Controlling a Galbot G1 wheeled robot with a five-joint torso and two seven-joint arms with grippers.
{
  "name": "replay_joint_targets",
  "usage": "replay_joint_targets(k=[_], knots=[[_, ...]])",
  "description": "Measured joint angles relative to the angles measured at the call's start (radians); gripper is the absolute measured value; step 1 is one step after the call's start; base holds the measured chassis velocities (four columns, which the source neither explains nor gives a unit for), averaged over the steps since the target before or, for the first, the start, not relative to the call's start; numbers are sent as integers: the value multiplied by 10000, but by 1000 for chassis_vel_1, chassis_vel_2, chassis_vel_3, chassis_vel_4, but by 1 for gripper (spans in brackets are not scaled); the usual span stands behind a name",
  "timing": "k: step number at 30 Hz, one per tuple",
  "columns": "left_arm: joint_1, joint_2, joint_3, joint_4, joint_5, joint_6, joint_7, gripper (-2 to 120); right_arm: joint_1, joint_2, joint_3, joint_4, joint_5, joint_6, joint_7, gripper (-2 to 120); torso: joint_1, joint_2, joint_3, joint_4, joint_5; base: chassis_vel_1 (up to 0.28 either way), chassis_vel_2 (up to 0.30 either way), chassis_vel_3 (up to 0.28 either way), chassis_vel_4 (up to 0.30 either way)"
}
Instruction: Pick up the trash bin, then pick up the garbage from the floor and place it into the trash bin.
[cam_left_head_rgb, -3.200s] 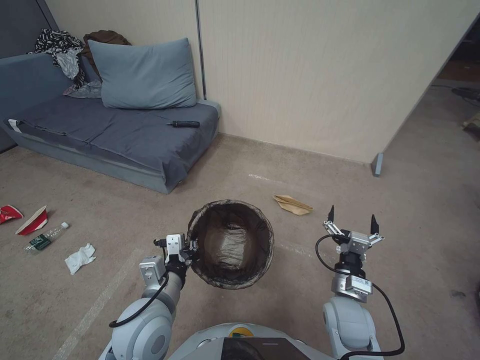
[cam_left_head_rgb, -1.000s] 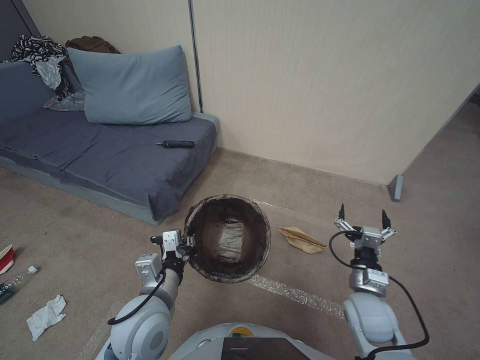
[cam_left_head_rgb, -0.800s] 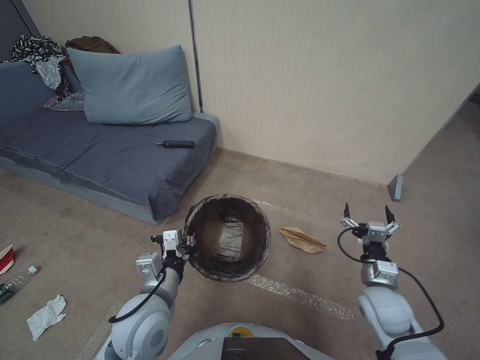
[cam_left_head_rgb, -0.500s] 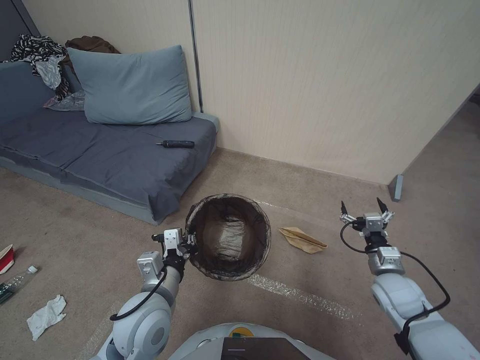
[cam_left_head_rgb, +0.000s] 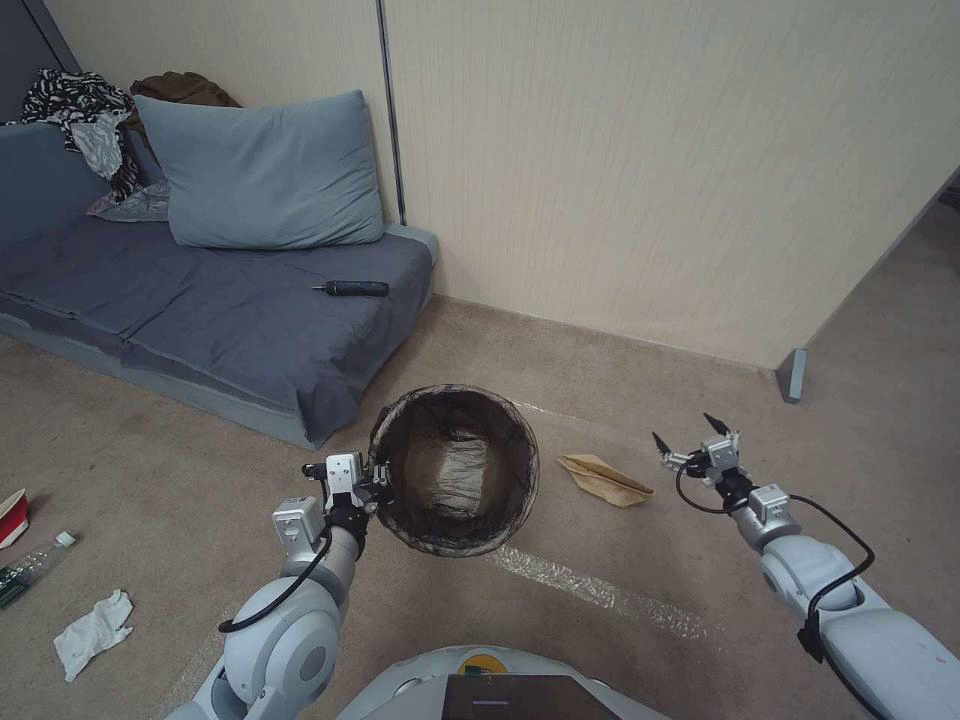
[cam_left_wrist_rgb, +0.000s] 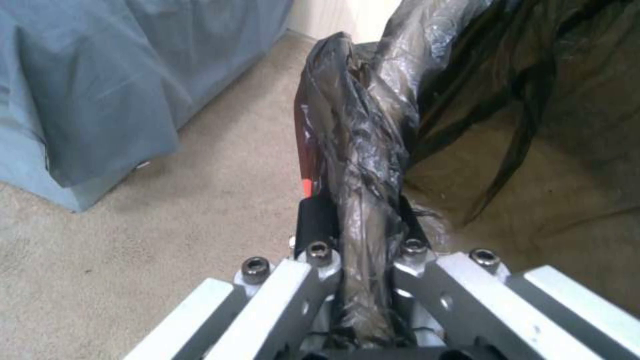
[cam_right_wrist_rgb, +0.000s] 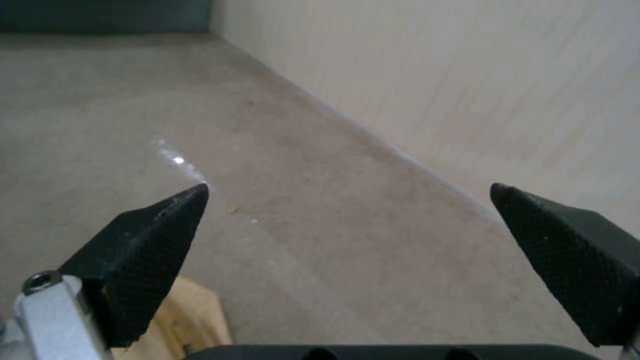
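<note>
The trash bin (cam_left_head_rgb: 455, 470), round with a dark bag liner over its rim, hangs above the carpet, held at its left rim by my left gripper (cam_left_head_rgb: 378, 487). In the left wrist view the left gripper (cam_left_wrist_rgb: 360, 220) is shut on the bag-covered rim (cam_left_wrist_rgb: 360, 140). Garbage lies on the floor: a tan folded paper (cam_left_head_rgb: 604, 479) to the right of the bin, its corner (cam_right_wrist_rgb: 190, 312) also showing in the right wrist view. At the far left lie a crumpled white tissue (cam_left_head_rgb: 92, 631), a clear bottle (cam_left_head_rgb: 30, 569) and a red cup (cam_left_head_rgb: 10, 517). My right gripper (cam_left_head_rgb: 688, 438) is open, just right of the paper, above the carpet.
A blue-grey sofa (cam_left_head_rgb: 200, 310) with a pillow (cam_left_head_rgb: 262, 172) and a dark screwdriver (cam_left_head_rgb: 352, 289) stands at the back left. A beige wall panel (cam_left_head_rgb: 650, 170) runs behind, ending at a grey foot (cam_left_head_rgb: 791, 375). A shiny tape strip (cam_left_head_rgb: 600, 595) crosses the carpet.
The whole picture shifted since the oldest frame as the camera moved. Over the last second my right arm has come down and turned left toward the tan paper. The left gripper keeps holding the bin.
</note>
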Motion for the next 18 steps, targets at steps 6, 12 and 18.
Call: replay_joint_targets(k=[6,12,18], knots=[[-108,36,-1,65,-79,6,-15,2,415,-246,-541,-635,148,158,-914,100,0,0,-1,-2,1,0,0,0,0],[-139,50,0,74,-120,7,-24,2,665,-330,-847,-901,174,232,-1201,100,0,0,0,-1,-3,0,0,0,0],[-145,60,-5,88,-159,7,-35,2,1145,-351,-1459,-1220,188,309,-1420,100,0,0,-1,2,-2,0,0,0,0]])
